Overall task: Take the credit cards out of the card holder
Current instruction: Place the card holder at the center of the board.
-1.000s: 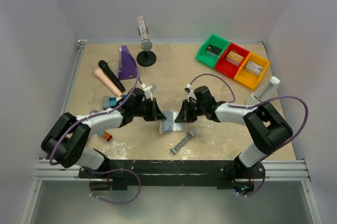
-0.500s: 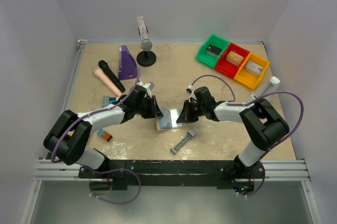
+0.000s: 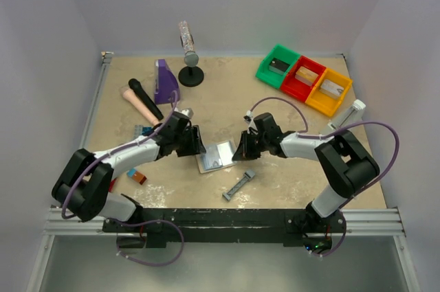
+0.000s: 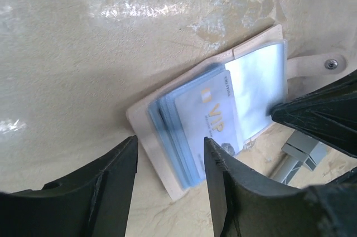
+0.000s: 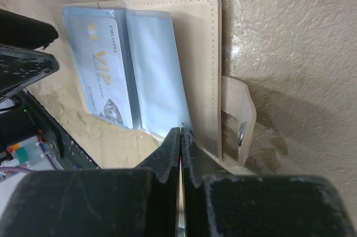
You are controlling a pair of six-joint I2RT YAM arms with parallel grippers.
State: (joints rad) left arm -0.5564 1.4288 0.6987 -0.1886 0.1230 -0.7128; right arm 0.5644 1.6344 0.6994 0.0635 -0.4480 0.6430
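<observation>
The card holder [image 3: 216, 156] lies open and flat on the table between the two arms. Its tan edging [image 4: 142, 131] frames pale blue sleeves, and a pale grey credit card [image 4: 209, 111] marked VIP shows in the left stack. My left gripper [image 4: 170, 148] is open at the holder's left corner with nothing between its fingers [image 3: 196, 142]. My right gripper [image 5: 181, 132] is shut, its tips resting on the edge of the right sleeve, beside the snap tab [image 5: 240, 120]. The same card [image 5: 106, 75] shows in the right wrist view. Other cards are hidden in the sleeves.
A grey bar tool [image 3: 240, 185] lies just in front of the holder. A blue studded block [image 3: 142, 131] and a small orange block [image 3: 136, 176] sit left. Green [image 3: 278, 65], red [image 3: 303, 77] and yellow [image 3: 328, 91] bins stand at the back right; a purple stand [image 3: 165, 80] is at the back left.
My left gripper has opened, let go of the holder and drawn back to the left. The holder has dropped from a raised fold to lying flat and open. The right gripper stays shut.
</observation>
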